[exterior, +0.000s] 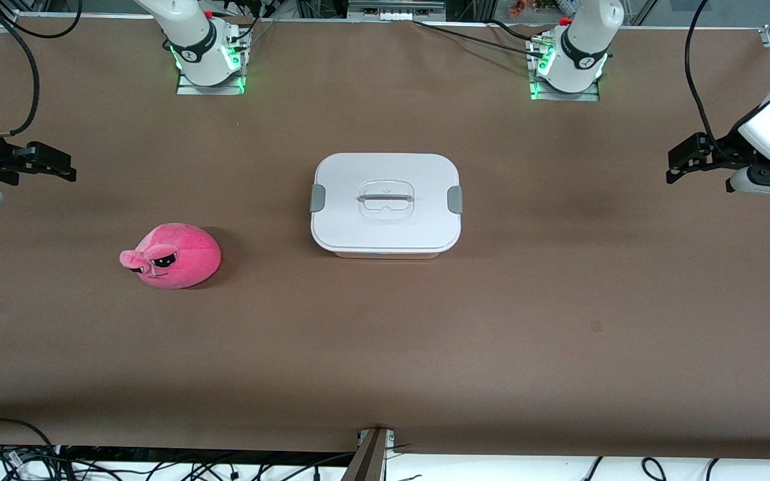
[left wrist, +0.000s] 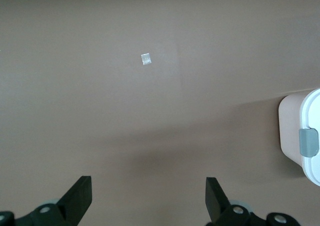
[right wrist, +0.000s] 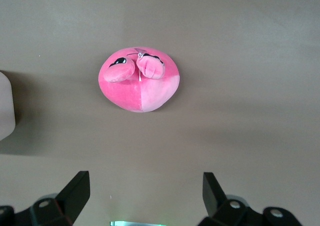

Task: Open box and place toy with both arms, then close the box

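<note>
The box stands shut at the middle of the table, its white lid on, with a grey clip at each end and a clear handle on top. The hot-pink plush pig toy lies on the table toward the right arm's end, nearer the front camera than the box. My right gripper is open and empty, up over the table at that end; its wrist view shows the toy out beyond its open fingertips. My left gripper is open and empty over the other end; its wrist view shows the box's end.
A small pale square of tape lies flat on the brown table. The arms' bases stand along the table's edge farthest from the front camera. Cables lie below the nearest edge.
</note>
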Tool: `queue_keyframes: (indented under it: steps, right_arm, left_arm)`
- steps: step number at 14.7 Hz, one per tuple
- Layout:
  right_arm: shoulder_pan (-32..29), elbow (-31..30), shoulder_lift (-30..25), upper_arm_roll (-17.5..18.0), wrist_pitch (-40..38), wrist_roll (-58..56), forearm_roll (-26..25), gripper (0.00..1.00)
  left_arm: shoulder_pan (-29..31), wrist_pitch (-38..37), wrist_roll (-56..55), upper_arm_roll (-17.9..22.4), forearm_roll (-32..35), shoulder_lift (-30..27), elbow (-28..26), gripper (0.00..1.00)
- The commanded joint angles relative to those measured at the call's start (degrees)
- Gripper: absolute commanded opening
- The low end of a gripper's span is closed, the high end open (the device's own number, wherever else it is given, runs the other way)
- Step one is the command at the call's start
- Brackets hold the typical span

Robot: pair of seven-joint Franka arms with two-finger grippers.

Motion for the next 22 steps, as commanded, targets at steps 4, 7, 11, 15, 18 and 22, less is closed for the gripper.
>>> queue_keyframes:
  steps: [4,7,11,15,18,22]
  right_arm:
    - [-0.3,1.6,0.8,0.0,-0.4,-0.2,0.5,1.0]
    - [-0.3,1.6,0.8,-0.1,-0.4,-0.3,0.5,1.0]
    - [-0.2,1.6,0.8,0.0,-0.4,-1.6,0.4,1.0]
    - [-0.3,1.6,0.8,0.0,-0.4,-1.6,0.4,1.0]
    - [-0.4,1.6,0.8,-0.1,-0.4,-1.4,0.3,1.0]
    - [-0.5,1.5,1.9,-0.2,-0.1,-1.3,0.5,1.0]
  left_arm:
    - [0.3,-1.3,1.0,0.0,0.3,0.3,1.9,1.0]
    - [0.2,-1.3,0.9,-0.2,0.2,0.6,1.9,1.0]
    - [-0.7,-1.5,1.7,-0.4,0.3,1.1,1.9,1.0]
    - [-1.7,-1.8,3.1,-2.5,-3.1,1.2,3.6,1.0]
    - [-3.9,-1.7,4.9,-6.2,-4.2,2.6,4.0,1.0]
    - [-9.3,-1.2,11.5,-12.6,-4.4,4.9,4.1,1.0]
